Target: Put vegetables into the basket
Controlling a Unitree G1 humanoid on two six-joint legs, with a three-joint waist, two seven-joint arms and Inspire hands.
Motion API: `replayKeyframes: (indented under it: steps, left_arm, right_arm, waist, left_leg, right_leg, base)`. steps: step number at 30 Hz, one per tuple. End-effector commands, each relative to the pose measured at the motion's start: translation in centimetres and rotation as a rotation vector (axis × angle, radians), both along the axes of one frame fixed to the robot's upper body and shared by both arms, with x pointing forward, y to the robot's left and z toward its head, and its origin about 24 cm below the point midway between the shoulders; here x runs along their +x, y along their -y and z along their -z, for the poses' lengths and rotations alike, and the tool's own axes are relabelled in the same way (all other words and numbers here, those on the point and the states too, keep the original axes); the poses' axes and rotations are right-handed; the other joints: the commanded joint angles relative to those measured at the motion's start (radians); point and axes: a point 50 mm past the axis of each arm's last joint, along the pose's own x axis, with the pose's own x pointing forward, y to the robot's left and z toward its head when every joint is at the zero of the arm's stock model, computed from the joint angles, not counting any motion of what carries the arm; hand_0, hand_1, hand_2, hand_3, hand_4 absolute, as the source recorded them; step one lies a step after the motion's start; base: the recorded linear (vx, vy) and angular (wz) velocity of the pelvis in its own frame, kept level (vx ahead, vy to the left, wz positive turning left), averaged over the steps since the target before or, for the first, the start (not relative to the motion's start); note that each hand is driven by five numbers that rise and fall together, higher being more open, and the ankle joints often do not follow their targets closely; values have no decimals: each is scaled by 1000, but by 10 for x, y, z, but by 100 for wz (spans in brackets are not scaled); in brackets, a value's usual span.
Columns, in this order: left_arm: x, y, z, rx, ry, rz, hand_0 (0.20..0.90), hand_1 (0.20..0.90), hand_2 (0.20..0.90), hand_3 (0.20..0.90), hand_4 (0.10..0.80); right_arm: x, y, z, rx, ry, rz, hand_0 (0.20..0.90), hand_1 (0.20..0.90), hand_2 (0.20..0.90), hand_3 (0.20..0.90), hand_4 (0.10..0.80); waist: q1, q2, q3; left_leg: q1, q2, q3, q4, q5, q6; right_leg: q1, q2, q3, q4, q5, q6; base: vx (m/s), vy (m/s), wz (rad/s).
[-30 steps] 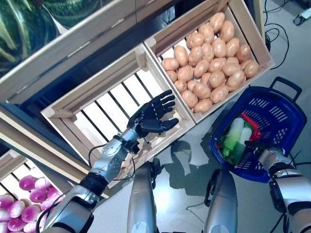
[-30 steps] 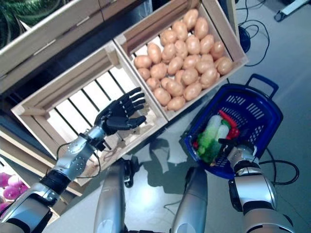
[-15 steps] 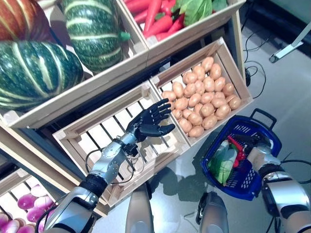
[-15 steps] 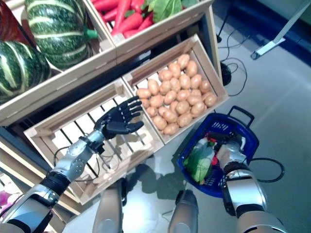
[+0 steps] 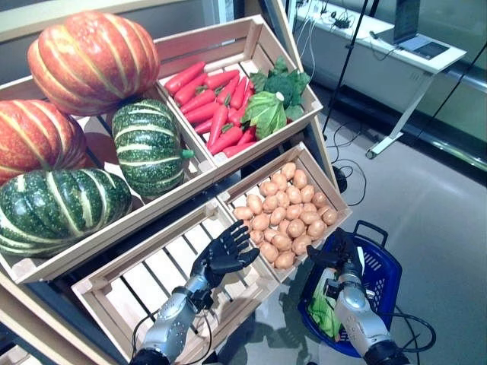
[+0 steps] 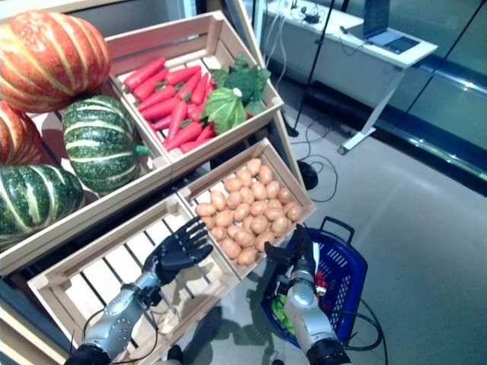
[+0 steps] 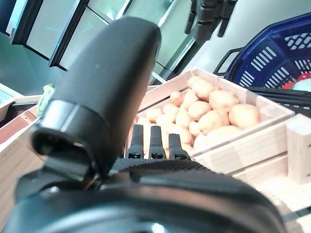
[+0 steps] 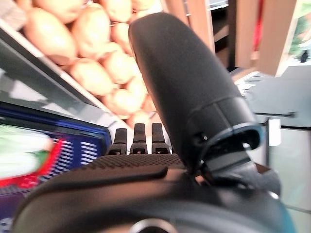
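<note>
Blue plastic basket (image 5: 378, 268): stands on the grey floor (image 5: 434, 220) below the potato crate, directly under and behind the right hand (image 5: 340, 255); holds a leafy green vegetable (image 5: 327, 308) and something red (image 6: 320, 283), partly hidden by the arm.

Right hand: raised over the basket's near rim, fingers straight and spread, gripping nothing; potato crate just ahead of its fingertips.

Left hand (image 5: 221, 257): lifted over the empty slatted crate (image 5: 144, 285), fingers straight and fanned apart, empty; its tips point at the neighbouring potatoes.

Potato crate (image 5: 316, 171): pale wood, filled with tan potatoes (image 5: 285, 217), between the two hands and just beyond them.

Upper shelf, well beyond both hands:
- wooden crate of red carrots (image 5: 209, 106) with leafy greens (image 5: 274, 99) at the end nearer the right hand;
- wooden crate of pumpkins, two orange striped (image 5: 95, 49) and two dark green striped (image 5: 148, 148), on the left hand's side.

White desk (image 5: 384, 38): far beyond the right hand, carrying a laptop (image 5: 415, 30).
</note>
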Motion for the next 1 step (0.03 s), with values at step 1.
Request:
replayKeyframes:
  steps: [1]
  left_arm:
    - [23,10,-33,-32,219,-1,900,900,900,900,800]
  right_arm:
    - [19,-6,-50,-34,301,-146,900,900,900,900,800]
  waist:
    - [-8,46,-54]
  left_leg:
    - [-8,-9,-2,-33,-1,32]
  right_leg:
    - [-28,41,0,-56,105,-68]
  base:
    - [0,0,0]
